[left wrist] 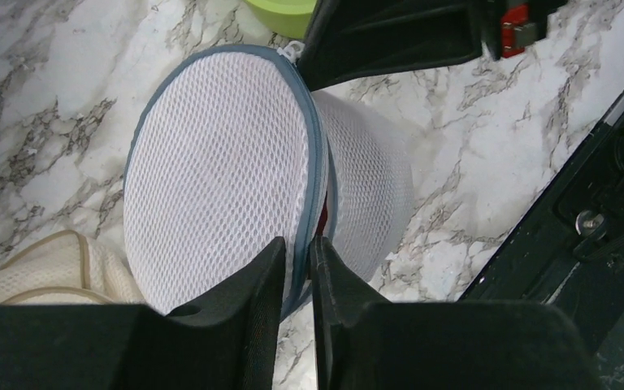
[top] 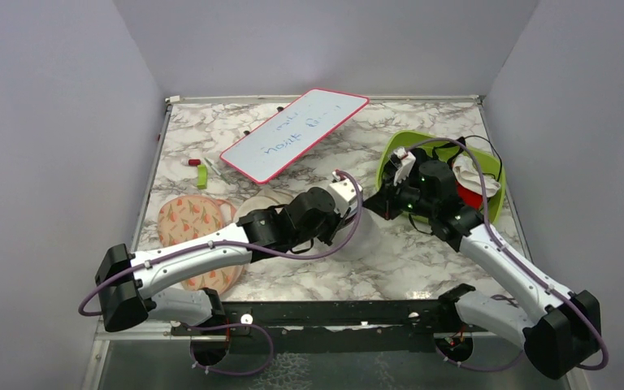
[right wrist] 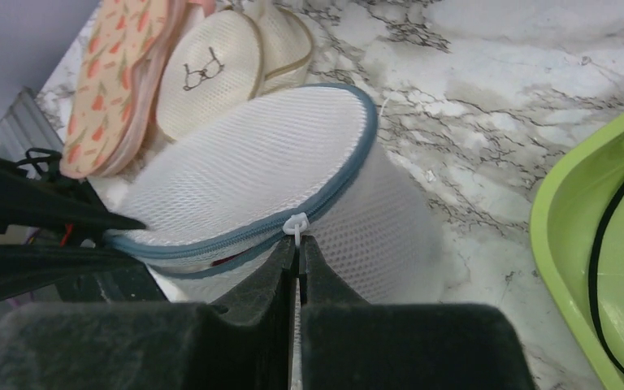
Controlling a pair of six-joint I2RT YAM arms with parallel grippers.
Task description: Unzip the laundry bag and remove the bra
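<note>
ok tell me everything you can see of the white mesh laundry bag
The laundry bag is a drum of white see-through mesh with a blue-grey zip round its circular face. It sits on the marble table with that face tilted, beside a beige pouch. The zip is partly open, and the gap shows a sliver of dark red fabric. The right hand pinches the white zip pull. The left hand pinches the opposite rim.

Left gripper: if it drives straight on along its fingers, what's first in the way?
The bag: its zip rim sits between the fingers of the left gripper, so it would press straight into the mesh. Farther on that line, likely the right gripper pinching the zip pull; depth unclear.
</note>
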